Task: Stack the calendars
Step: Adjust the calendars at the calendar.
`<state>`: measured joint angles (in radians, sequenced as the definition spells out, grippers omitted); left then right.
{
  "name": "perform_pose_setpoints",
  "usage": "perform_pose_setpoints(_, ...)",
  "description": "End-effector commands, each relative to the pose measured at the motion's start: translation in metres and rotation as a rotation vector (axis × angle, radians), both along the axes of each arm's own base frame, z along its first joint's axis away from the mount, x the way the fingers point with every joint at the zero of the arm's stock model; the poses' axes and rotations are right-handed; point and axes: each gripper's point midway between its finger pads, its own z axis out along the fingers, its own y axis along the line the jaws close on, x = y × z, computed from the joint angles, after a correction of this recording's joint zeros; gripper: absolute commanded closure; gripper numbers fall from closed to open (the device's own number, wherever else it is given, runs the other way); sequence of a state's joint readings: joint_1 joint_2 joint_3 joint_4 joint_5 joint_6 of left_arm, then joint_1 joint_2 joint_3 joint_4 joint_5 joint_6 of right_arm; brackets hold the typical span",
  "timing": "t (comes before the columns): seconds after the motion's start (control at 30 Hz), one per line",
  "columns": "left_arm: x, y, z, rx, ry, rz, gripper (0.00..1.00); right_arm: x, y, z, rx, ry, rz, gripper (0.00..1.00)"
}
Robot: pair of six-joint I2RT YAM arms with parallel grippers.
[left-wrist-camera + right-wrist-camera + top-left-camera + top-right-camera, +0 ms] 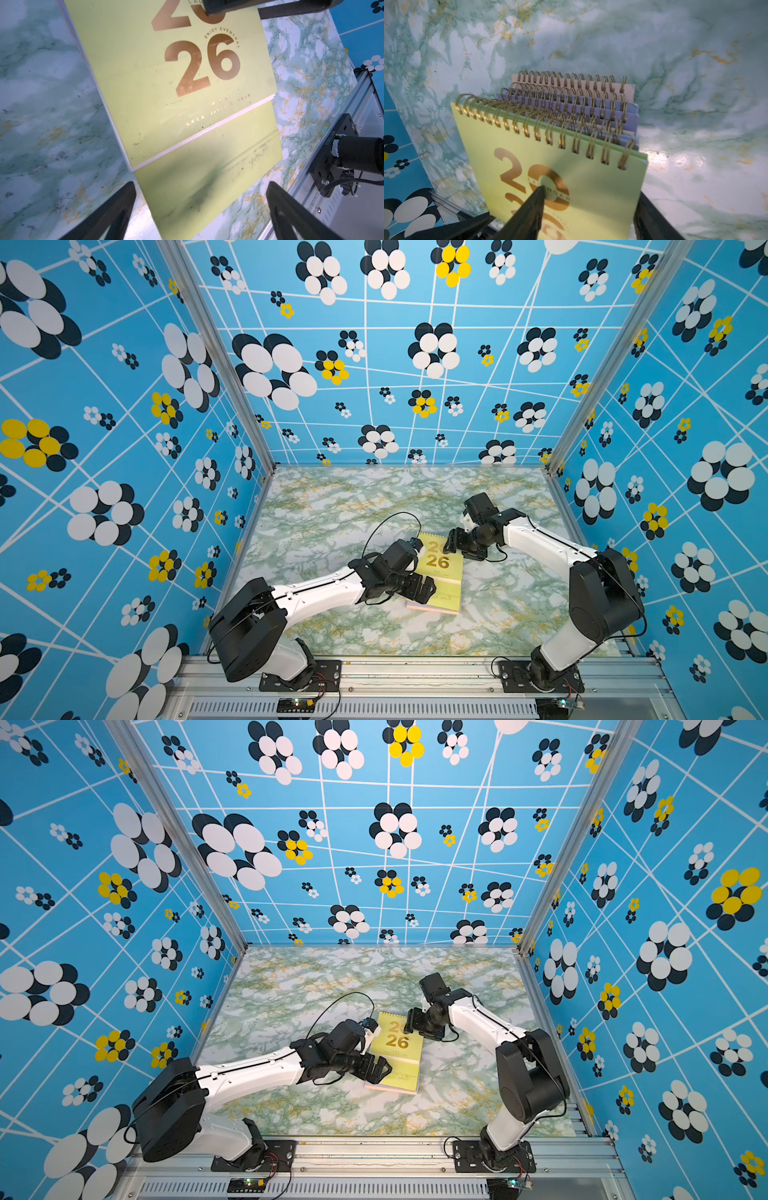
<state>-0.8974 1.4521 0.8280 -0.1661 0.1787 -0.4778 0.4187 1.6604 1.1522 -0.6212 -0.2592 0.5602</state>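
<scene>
The calendars lie in one stack in the middle of the table, with the yellow-green "2026" one (446, 572) (400, 1052) (166, 93) (591, 182) on top. Under its gold spiral I see lilac covers (630, 116) and a peach one (629, 88). My right gripper (451, 543) (411, 1021) (591, 192) is at the far spiral end, jaws apart. One of its fingertips (538, 193) rests on the top cover and the other finger stands beside the stack's side edge. My left gripper (428, 587) (380, 1067) (200, 185) hovers open over the stack's near end, holding nothing.
The marble-patterned table (332, 510) is walled by blue flowered panels on three sides. An aluminium rail (415, 672) with both arm bases runs along the front edge. The right arm's base mount (340, 153) sits towards the rail's right end, well away from the stack.
</scene>
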Motion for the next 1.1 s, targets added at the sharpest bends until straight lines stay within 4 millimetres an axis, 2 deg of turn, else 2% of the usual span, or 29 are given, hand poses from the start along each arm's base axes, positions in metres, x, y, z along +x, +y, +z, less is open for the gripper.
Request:
perform_pose_setpoints(0.0,-0.001,-0.006,0.008,-0.017,-0.002,-0.004,0.00,0.005,0.008,0.006,0.000,-0.021,0.026,0.33)
perform_pose_setpoints(0.47,-0.006,-0.008,0.009,-0.028,0.000,-0.010,0.00,0.006,0.008,0.003,-0.014,-0.018,0.027,0.33)
perform_pose_setpoints(0.77,-0.008,-0.003,0.011,-0.017,-0.003,0.000,0.01,0.006,0.006,0.002,-0.025,-0.018,0.026,0.33)
perform_pose_setpoints(0.93,-0.006,0.004,0.010,0.009,-0.021,0.016,0.00,0.007,0.002,0.005,-0.035,-0.027,0.019,0.32)
perform_pose_setpoints(1.07,0.012,0.028,0.020,0.100,-0.126,0.054,0.00,0.011,-0.018,0.018,-0.041,-0.078,-0.014,0.31)
